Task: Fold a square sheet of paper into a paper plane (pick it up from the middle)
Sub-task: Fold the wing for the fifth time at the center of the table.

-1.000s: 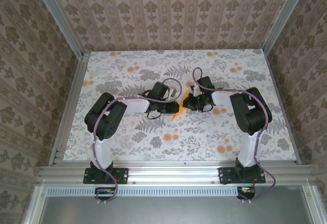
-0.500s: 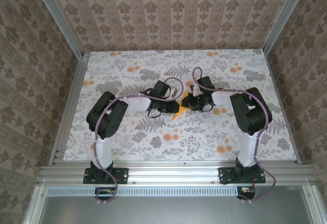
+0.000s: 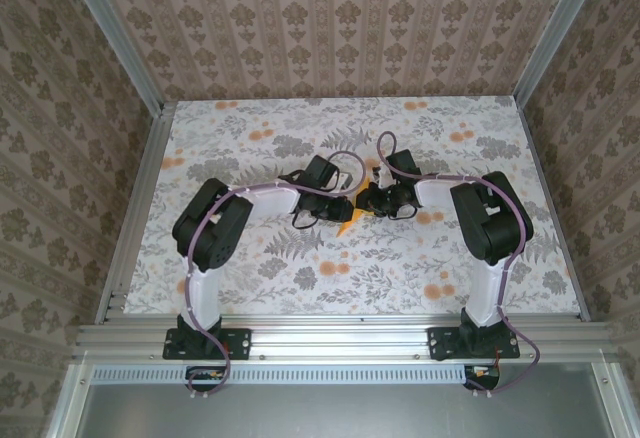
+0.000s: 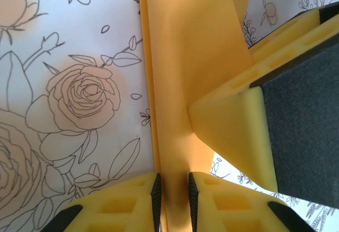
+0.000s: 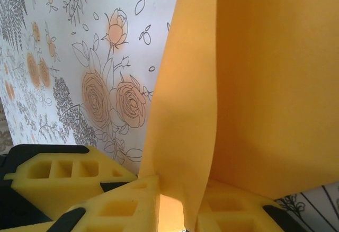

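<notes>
My two arms sat close together over the middle of the flat flower-printed table top [image 3: 240, 288], their bases at its near edge. My left gripper [image 3: 325, 210] was just left of my right gripper [image 3: 368, 201]. The thin orange-yellow creased paper sheet [image 3: 350, 222] stood between them, its tip pointing to the near side. In the left wrist view, the sheet [image 4: 196, 57] ran between my left fingers [image 4: 127, 205], with a right finger [image 4: 233, 121] against its right side. In the right wrist view, the sheet [image 5: 254, 83] rose from between my right fingers [image 5: 122, 203], with the table top to its left.

Paper [image 3: 348, 224] mostly hidden overhead, cropped at wrist-view edges.
</notes>
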